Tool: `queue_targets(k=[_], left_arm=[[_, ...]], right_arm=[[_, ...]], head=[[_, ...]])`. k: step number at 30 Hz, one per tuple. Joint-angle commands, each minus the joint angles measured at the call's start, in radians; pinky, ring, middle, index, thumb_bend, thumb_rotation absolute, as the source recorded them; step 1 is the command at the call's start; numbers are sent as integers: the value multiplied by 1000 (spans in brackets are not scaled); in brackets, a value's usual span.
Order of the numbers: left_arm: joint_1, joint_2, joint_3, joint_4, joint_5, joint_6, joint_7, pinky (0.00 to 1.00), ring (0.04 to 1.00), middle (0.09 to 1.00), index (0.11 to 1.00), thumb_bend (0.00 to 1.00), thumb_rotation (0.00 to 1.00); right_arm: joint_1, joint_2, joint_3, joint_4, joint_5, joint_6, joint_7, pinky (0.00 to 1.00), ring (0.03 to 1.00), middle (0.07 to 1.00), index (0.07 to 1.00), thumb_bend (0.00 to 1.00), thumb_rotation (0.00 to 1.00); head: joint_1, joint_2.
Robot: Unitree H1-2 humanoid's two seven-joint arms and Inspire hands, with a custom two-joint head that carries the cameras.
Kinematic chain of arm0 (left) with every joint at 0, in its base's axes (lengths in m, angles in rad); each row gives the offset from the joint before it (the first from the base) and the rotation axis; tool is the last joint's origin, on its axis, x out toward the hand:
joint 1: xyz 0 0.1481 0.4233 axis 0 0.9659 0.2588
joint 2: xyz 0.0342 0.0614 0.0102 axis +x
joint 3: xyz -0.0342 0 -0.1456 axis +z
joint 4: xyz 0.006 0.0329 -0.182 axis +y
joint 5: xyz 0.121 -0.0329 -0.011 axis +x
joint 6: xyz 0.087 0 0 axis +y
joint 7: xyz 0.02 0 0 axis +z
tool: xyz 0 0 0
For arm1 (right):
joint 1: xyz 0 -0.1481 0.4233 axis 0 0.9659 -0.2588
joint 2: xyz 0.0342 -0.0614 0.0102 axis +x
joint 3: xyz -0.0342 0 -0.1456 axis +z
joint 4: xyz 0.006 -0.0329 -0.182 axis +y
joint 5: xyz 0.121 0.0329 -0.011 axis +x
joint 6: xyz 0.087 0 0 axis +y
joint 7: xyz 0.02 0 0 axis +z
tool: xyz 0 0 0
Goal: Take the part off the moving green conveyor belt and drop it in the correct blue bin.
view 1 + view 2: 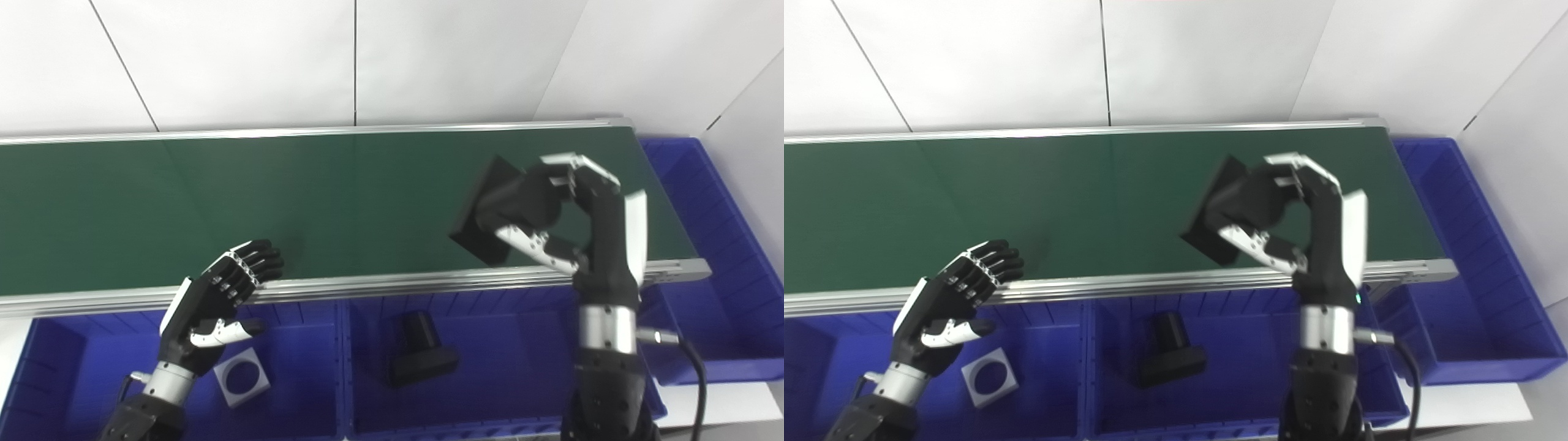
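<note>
A black part (pixel 484 208) with a flat square plate is gripped by my right hand (pixel 569 208), which is shut on it and holds it tilted above the near right stretch of the green conveyor belt (pixel 245 196). The thumb sits against the near side of the part and the fingers curl over its body. My left hand (pixel 214 300) hovers open over the belt's near rail and the left blue bin (pixel 55 367), holding nothing. The middle blue bin (pixel 502 343) lies just below the right hand.
A white square piece with a round hole (pixel 242 376) lies in the left bin. A black part with a cylinder on a plate (pixel 419 349) lies in the middle bin. A third blue bin (pixel 716 257) stands at the belt's right end. White wall panels stand behind.
</note>
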Motion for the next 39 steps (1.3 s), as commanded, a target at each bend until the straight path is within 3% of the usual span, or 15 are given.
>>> queue_targets(k=[1, 9, 16, 23, 31, 39], left_arm=[[-18, 17, 12, -25, -25, -6, -23, 762, 762, 766, 756, 1000, 213], [-3, 22, 25, -48, -28, 8, -25, 751, 751, 762, 750, 1000, 218], [2, 28, 34, -55, -37, 17, -38, 742, 747, 758, 748, 1000, 211], [7, 25, 40, -70, -31, 28, -33, 737, 743, 755, 745, 1000, 213], [14, 25, 44, -86, -26, 37, -32, 740, 744, 755, 744, 1000, 215], [19, 25, 44, -100, -25, 46, -29, 742, 745, 757, 746, 1000, 213]], right_arm=[[19, 6, -8, -17, -14, -69, -43, 394, 433, 508, 486, 519, 0], [160, 16, -34, 107, -22, -131, -157, 398, 436, 502, 496, 520, 0], [215, 19, -39, 267, -10, -218, -255, 386, 427, 500, 503, 519, 0], [211, 20, -62, 430, 55, -283, -313, 395, 430, 502, 491, 520, 0], [179, 26, -80, 561, 108, -301, -325, 409, 437, 502, 487, 520, 0], [159, 25, -75, 598, 113, -301, -337, 400, 429, 507, 487, 519, 0]], head=[[1, 2], [-3, 9], [-1, 15], [4, 18], [14, 19], [16, 21]])
